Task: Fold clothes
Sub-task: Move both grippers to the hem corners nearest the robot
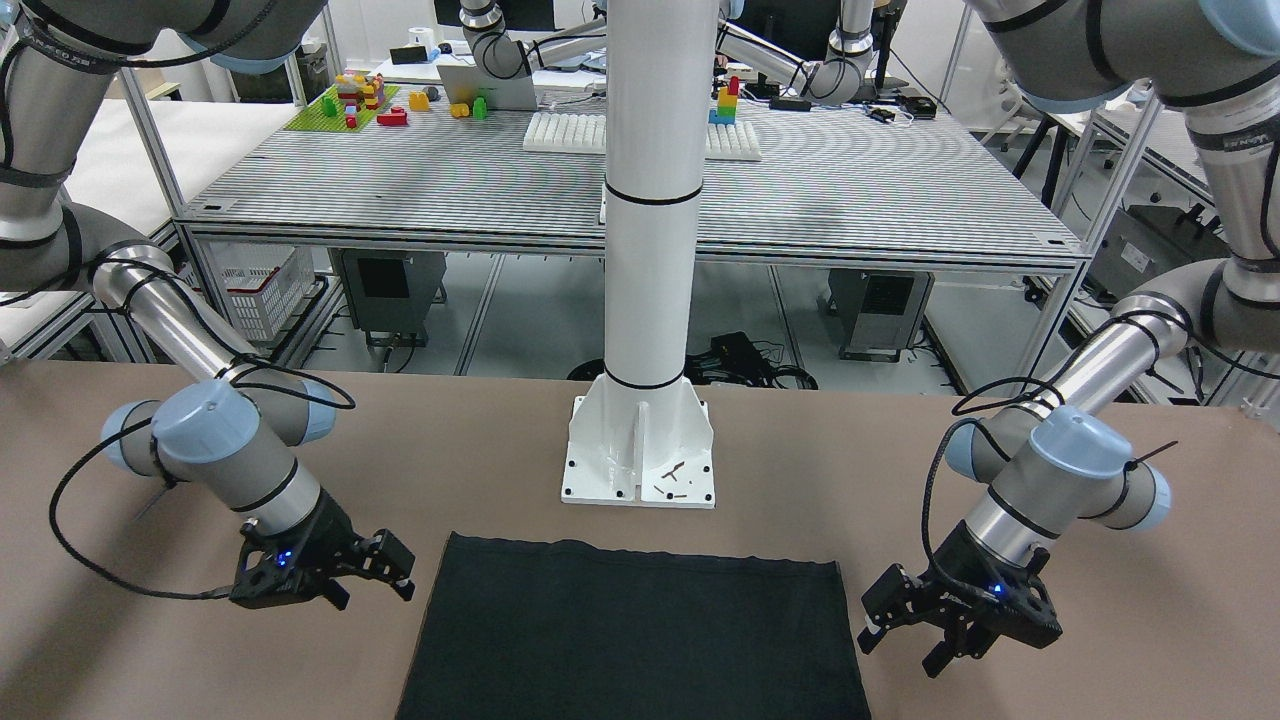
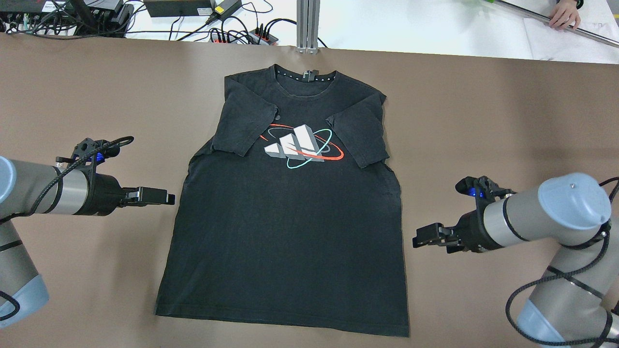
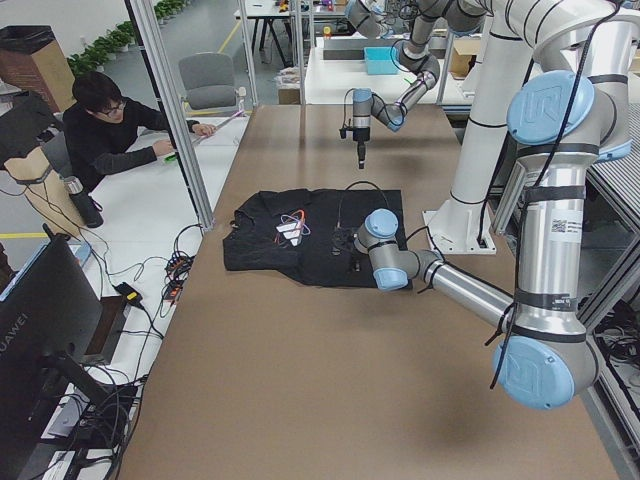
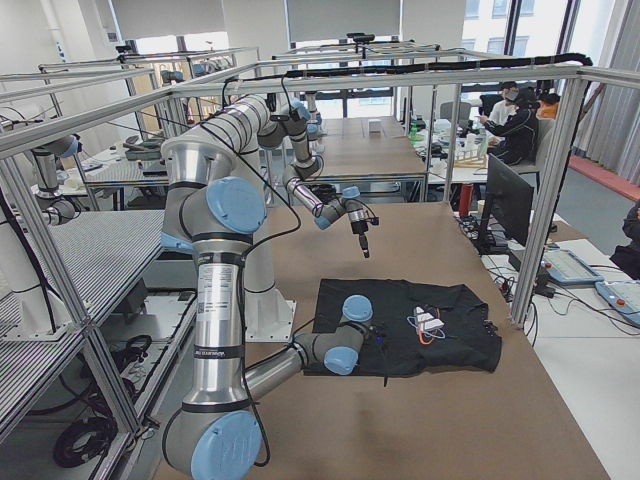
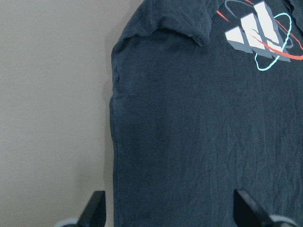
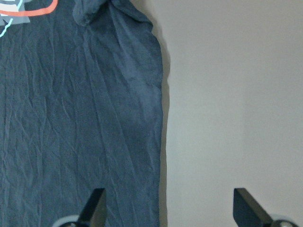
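Black plastic fingers (image 5: 96,210) of my left gripper (image 2: 155,195) stand wide apart and hold nothing. My right gripper (image 2: 426,238) is the same, spread wide and empty.

The dark T-shirt (image 2: 290,232) lies flat on the brown table (image 2: 72,96), between the two grippers, with the print (image 2: 302,147) facing up. Its long axis runs straight away from me: the hem (image 2: 280,321) is on my side and the collar (image 2: 304,82) at the far side. The sleeves (image 2: 242,125) are turned in over the chest.

From my left fingers the shirt lies inward, and its side edge is just beside the tips. In the left wrist view this edge runs up between my two fingers. The right wrist view shows the same thing on the other side. I judge that no arm is clearly nearer; each one has its own side edge in front of it.

My fingers are well above the level of the cloth. The wrist views show only the fingertips at the bottom border. The front-facing view cuts the shirt off and shows only the hem part. In the side views the grippers are small.
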{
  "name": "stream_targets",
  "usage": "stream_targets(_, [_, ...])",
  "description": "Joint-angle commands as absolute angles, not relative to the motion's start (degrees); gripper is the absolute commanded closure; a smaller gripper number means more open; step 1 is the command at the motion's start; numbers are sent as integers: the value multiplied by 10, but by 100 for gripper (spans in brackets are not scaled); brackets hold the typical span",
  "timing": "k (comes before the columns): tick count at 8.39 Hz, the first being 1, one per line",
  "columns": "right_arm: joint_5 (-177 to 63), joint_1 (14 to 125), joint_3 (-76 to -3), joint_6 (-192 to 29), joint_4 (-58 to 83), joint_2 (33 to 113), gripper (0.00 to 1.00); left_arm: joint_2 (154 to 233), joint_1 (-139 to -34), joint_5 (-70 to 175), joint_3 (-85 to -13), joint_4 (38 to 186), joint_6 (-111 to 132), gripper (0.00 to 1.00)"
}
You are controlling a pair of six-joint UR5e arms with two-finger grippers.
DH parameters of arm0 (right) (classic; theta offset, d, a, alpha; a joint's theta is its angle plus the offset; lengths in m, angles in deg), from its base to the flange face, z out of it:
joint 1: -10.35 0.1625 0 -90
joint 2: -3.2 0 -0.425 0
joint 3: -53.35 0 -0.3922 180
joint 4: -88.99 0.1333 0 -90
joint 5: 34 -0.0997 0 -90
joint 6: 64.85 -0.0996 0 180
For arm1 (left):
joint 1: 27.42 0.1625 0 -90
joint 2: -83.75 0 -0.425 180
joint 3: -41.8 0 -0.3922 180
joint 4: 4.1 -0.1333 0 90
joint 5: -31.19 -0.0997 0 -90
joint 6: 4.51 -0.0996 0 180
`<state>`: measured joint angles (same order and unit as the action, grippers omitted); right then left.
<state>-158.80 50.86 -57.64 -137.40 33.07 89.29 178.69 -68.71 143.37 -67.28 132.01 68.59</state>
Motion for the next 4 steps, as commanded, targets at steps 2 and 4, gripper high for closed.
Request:
stream_targets(2, [-1493,343,-613,-1444,352,907,6,1733,-674,1410,-697,1338,692,6])
stream_targets(4, [-1480,330,-612,-1475,353,911,6,1717,-660,1383,-705,1338,692,6])
